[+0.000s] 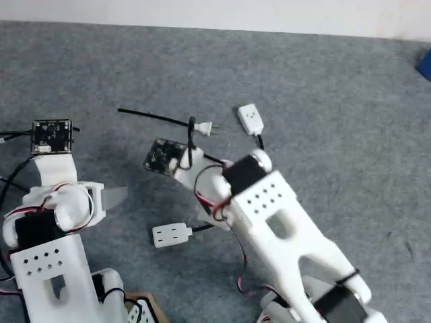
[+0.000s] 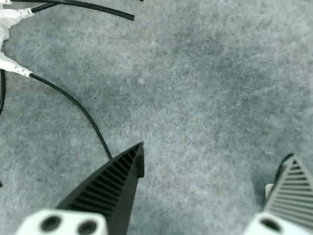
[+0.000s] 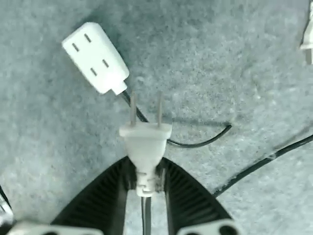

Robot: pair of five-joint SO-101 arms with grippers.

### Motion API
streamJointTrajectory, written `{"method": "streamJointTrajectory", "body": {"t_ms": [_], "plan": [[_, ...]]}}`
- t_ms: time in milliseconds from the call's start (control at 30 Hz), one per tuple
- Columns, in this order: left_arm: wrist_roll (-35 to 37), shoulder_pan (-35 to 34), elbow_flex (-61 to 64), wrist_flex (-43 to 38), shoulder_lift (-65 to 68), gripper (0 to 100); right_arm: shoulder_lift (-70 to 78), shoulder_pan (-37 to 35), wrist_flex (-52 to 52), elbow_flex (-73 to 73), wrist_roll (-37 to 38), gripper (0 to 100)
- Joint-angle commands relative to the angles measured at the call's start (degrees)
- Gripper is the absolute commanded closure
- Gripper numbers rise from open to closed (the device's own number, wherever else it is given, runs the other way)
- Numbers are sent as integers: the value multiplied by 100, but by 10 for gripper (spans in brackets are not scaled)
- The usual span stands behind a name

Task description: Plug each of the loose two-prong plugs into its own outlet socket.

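My right gripper [image 3: 145,178] is shut on a white two-prong plug [image 3: 145,144] and holds it by its body just above the grey carpet. The prongs point toward a white outlet socket [image 3: 96,57] a short way ahead, with a gap between them. From above, the held plug [image 1: 205,128] lies just right of that socket [image 1: 250,118]. A second white outlet socket [image 1: 170,235] lies on the carpet beyond my right gripper. My left gripper [image 2: 210,169] stands open over bare carpet with nothing between its fingers [image 2: 117,181].
Black cables [image 2: 73,105] run across the carpet near the left gripper, and one cable [image 1: 151,116] trails left from another plug on the carpet. More cable [image 3: 259,164] lies beside the right gripper. A blue object [image 1: 425,64] sits at the far right edge.
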Motion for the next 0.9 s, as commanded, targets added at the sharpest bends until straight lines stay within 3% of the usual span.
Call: {"method": "streamJointTrajectory", "body": {"t_ms": [0,233,500,867], "plan": [[53,66,-637,422,-22,588,330,-101,-154,-470,-387,991],[53,347,-1218,826,-22,561,391,-716,-1349,602,-967,991],[26,1560,-505,668,-22,560,31,-1042,-1437,681,-1556,991],[44,1877,-189,325,-22,561,-1165,-1279,-1903,1341,-1802,991]]}}
